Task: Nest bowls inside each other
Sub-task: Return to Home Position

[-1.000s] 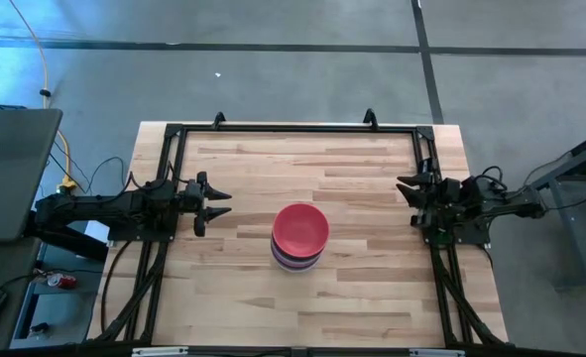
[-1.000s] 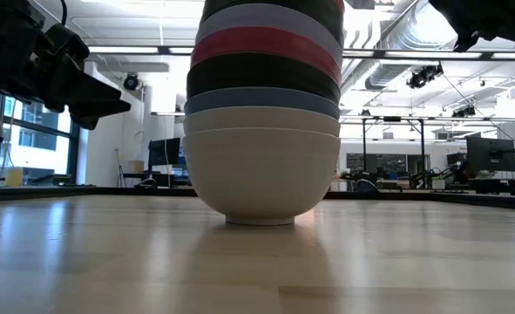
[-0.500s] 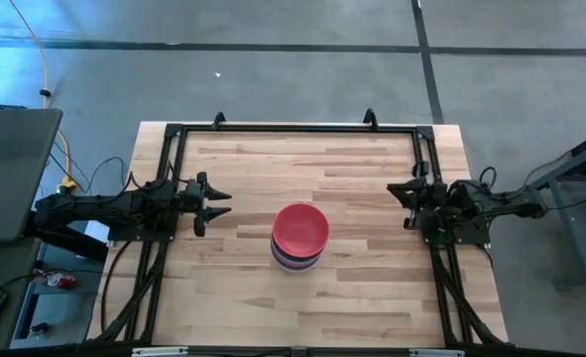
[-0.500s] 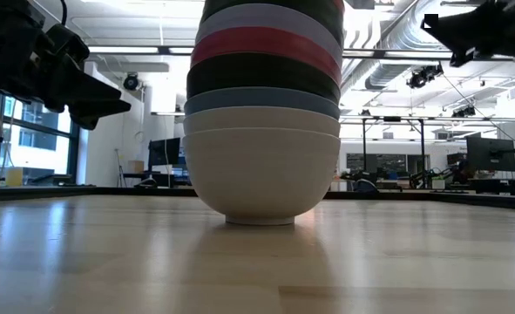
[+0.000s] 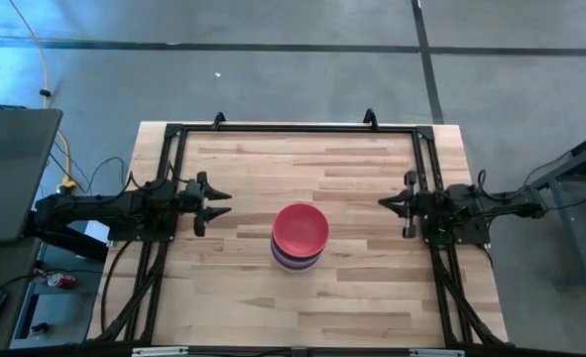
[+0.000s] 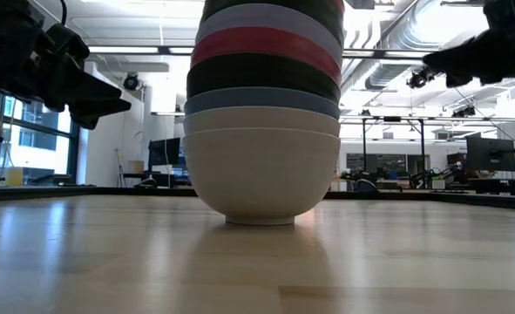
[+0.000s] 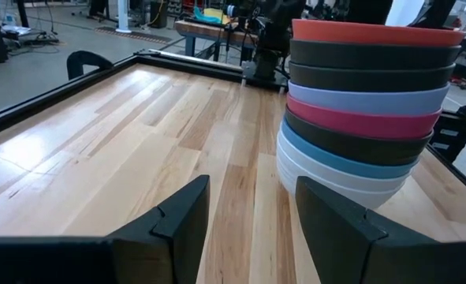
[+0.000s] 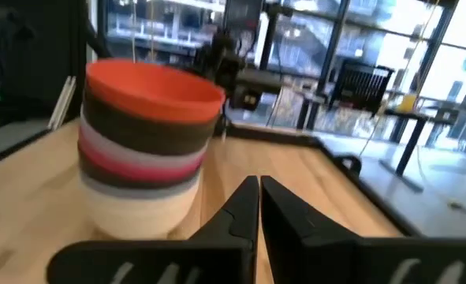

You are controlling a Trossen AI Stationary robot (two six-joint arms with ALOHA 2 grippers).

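Observation:
The bowls point(image 5: 299, 236) stand nested in one stack on the table's middle. A red one is on top, with black, lavender, magenta, blue and white ones below it point(image 7: 367, 110). The lowest white bowl's foot point(image 6: 259, 219) rests on the wood. My left gripper point(image 5: 225, 203) hovers open near the table's left edge, pointing at the stack point(image 7: 252, 205) and well short of it. My right gripper point(image 5: 384, 203) hovers shut near the right edge, level, with nothing between its fingers point(image 8: 259, 189); it is also clear of the stack point(image 8: 146, 142).
A black metal frame point(image 5: 293, 128) runs along the table's far, left and right edges. Bare wood lies all around the stack. Beyond the table, a grey case point(image 5: 10, 169) stands at the left.
My right gripper has shut and tipped downward until it points level. It has sunk a little, and its fingertips have swung toward the table's middle. The bowls have not moved.

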